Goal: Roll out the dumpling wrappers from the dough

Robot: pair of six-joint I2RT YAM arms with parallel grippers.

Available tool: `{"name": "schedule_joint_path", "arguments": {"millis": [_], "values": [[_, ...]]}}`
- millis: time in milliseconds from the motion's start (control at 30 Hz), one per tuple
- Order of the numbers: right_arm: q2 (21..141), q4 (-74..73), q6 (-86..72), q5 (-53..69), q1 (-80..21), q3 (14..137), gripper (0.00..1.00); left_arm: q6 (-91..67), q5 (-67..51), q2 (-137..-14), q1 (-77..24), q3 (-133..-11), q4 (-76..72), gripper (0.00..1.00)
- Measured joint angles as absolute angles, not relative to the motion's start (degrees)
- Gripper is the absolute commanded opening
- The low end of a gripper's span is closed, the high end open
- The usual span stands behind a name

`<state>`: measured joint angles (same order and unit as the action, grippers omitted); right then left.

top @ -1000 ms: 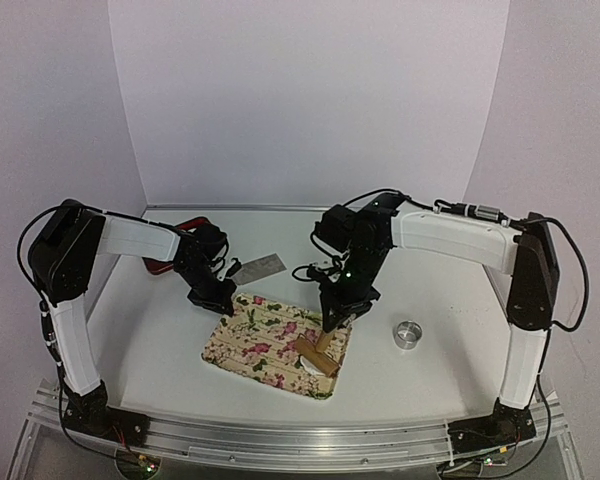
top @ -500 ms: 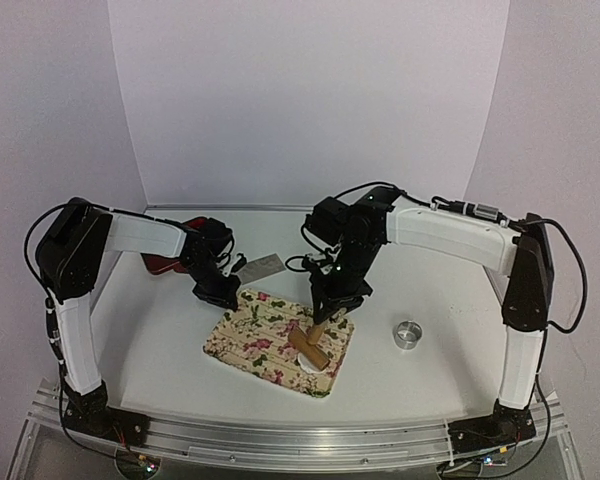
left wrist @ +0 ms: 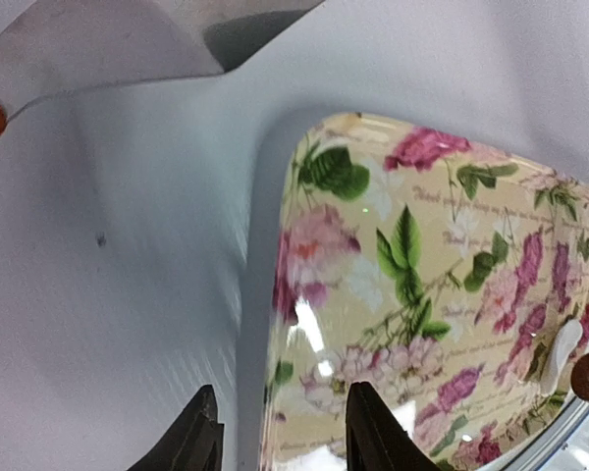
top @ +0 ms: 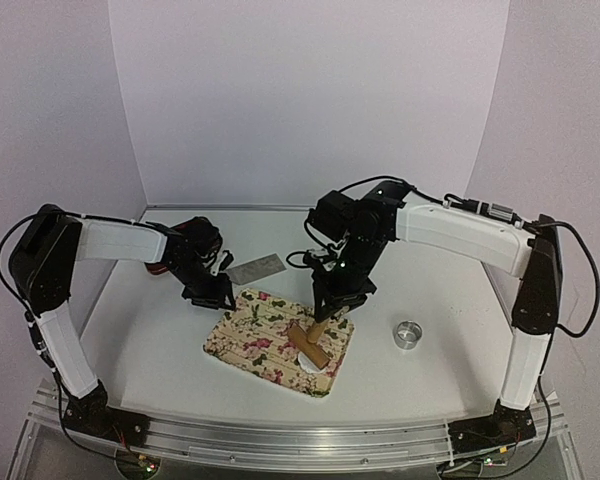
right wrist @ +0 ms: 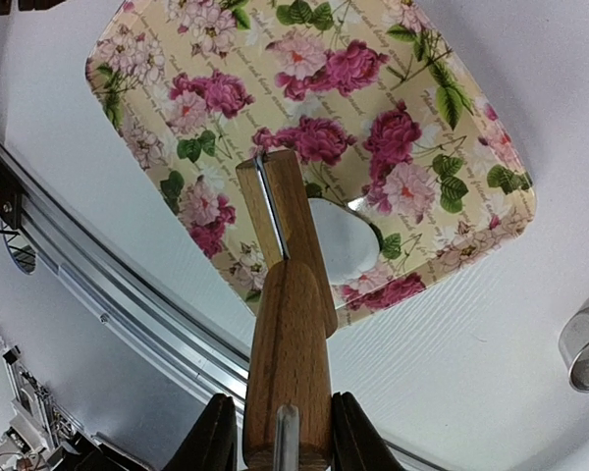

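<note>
Since the earlier frames, the left arm's elbow has swung outward toward the left wall, and the left hand [top: 214, 293] has opened at the far left corner of the floral tray [top: 242, 340]. The wooden roller [top: 310, 346] has shifted a little toward the far side of the tray.

Left hand: the fingers [left wrist: 198, 432] are spread. In the left wrist view they straddle the tray's rim, one finger over the white surface [top: 150, 350] and the other over the tray's printed face. Whether either finger touches the rim cannot be told.

Right hand [top: 326, 314]: it pinches the handle of the wooden roller, one finger on each side of the handle. The handle slopes down from the hand to the roller head, which rests on the near right part of the tray.

Dough [right wrist: 346, 243]: a small white piece lying on the near right part of the tray. The roller head sits against it and covers part of it. The visible portion shows as a rounded white patch beside the head.

Other items: a flat metal blade [top: 257, 268] lies on the surface just beyond the tray's far corner, near the left hand. A metal ring [top: 408, 334] stands on the surface to the right of the tray, apart from it.
</note>
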<state>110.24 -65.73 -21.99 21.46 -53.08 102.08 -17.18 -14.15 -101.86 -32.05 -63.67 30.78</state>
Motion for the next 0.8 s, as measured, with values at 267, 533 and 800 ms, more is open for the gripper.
{"name": "schedule_joint_path", "arguments": {"millis": [267, 533, 800], "values": [[111.30, -65.73, -21.07, 21.13, -54.96, 102.08, 0.00, -24.01, -18.26, -92.97, -32.08, -53.42, 27.94, 0.40], [113.44, -65.67, -20.64, 19.77, -55.11, 102.08, 0.00, -26.03, -19.90, -92.86, -32.10, -50.81, 27.80, 0.32], [114.13, -65.55, -19.98, 19.66, -55.02, 102.04, 0.00, -25.81, -19.91, -93.20, -32.10, -50.74, 27.36, 0.22]]}}
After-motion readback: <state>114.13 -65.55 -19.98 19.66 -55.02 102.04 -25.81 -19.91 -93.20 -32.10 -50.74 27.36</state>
